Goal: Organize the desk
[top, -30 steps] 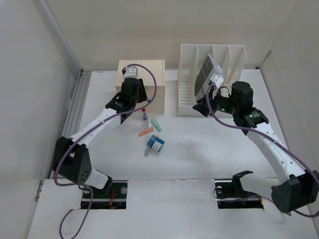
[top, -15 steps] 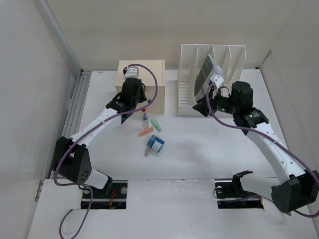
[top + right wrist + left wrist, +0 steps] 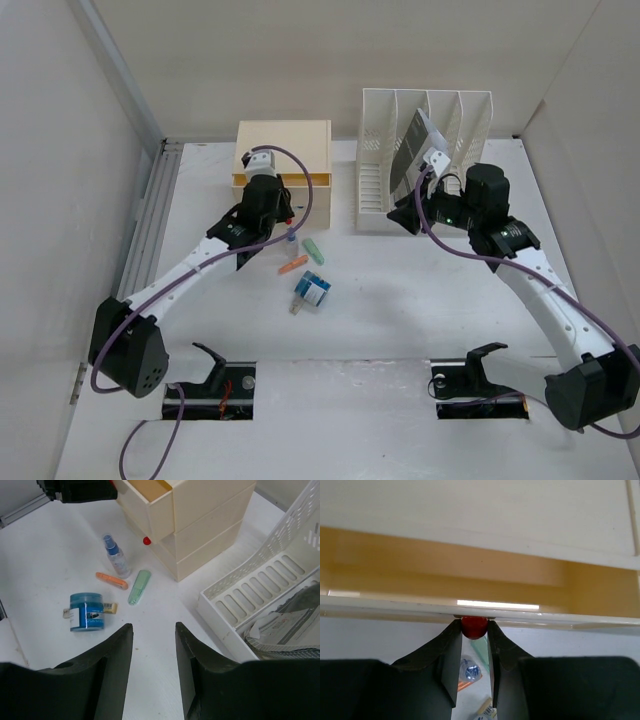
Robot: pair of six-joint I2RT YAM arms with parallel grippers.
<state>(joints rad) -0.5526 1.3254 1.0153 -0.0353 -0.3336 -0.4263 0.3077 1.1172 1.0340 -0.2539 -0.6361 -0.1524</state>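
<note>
The white desk (image 3: 400, 310) holds a cream drawer box (image 3: 283, 145) at the back. Its top drawer (image 3: 445, 570) is pulled partly open and shows a yellow-brown inside. My left gripper (image 3: 283, 207) is shut on that drawer's red knob (image 3: 473, 626). Loose in front of the box lie a small spray bottle (image 3: 291, 238), a green tube (image 3: 314, 248), an orange marker (image 3: 293, 265) and a blue jar (image 3: 313, 290). My right gripper (image 3: 405, 215) is open and empty above the desk, in front of the file rack (image 3: 425, 125).
The white slotted rack holds papers (image 3: 413, 140) in one slot. In the right wrist view the bottle (image 3: 116, 555), marker (image 3: 111, 580), tube (image 3: 138, 587) and jar (image 3: 86, 611) lie left of the rack (image 3: 260, 580). Side walls bound the desk.
My left gripper has drawn back toward the near side with the red knob, and the top drawer has slid open. The right arm has not moved.
</note>
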